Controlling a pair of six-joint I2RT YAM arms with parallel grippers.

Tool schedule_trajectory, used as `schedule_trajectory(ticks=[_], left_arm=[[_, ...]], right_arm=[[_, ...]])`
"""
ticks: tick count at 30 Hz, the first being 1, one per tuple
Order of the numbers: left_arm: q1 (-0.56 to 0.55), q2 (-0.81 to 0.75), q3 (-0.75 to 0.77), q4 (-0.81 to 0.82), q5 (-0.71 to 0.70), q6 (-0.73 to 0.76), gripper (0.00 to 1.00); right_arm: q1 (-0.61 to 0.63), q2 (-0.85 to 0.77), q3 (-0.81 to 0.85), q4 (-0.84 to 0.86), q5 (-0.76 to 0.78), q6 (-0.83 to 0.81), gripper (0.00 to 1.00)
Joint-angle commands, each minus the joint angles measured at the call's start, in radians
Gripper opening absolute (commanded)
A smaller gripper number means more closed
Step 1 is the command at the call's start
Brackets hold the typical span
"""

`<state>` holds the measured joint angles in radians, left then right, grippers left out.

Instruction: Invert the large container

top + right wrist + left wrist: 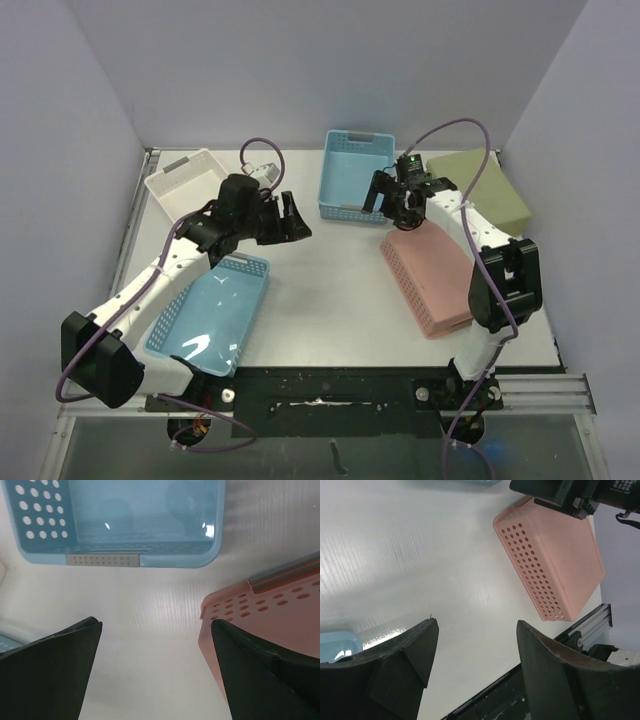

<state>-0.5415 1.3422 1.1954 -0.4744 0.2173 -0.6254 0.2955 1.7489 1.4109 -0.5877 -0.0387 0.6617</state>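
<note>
Container [432, 280] (pink, bottom up) just beside spread right claw [400, 212]

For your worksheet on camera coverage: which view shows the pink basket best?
Top external: nearly all of the pink basket shows. Left wrist shows most of it, one end covered; right wrist catches only a corner.

Right gripper [156, 625] – jaws wide apart, nothing between the dark fingers [50, 670] but bare white table [150, 587]. Blue perforated basket [125, 520] lies across the top of the view, open side to the camera, with a grey handle strip [102, 560] on its near rim. Pink perforated basket [270, 610] sits at right – its corner passes behind the right-hand finger; contact cannot be told.
</note>
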Motion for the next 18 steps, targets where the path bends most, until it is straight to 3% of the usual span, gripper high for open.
schedule_trajectory(ticks=[1, 12, 18], left_arm=[[0.002, -0.039, -0.01, 0.035, 0.026, 0.009, 0.63], [0.002, 0.003, -0.02, 0.072, 0.055, 0.008, 0.63], [0.0, 0.024, -0.016, 0.085, 0.061, 0.006, 0.63]], right_arm=[[-0.003, 0.063, 0.012, 0.006, 0.014, -0.001, 0.98], [-0.021, -0.306, -0.353, -0.032, 0.102, 0.052, 0.98], [0.149, -0.454, -0.376, -0.005, 0.079, 0.06, 0.98]])
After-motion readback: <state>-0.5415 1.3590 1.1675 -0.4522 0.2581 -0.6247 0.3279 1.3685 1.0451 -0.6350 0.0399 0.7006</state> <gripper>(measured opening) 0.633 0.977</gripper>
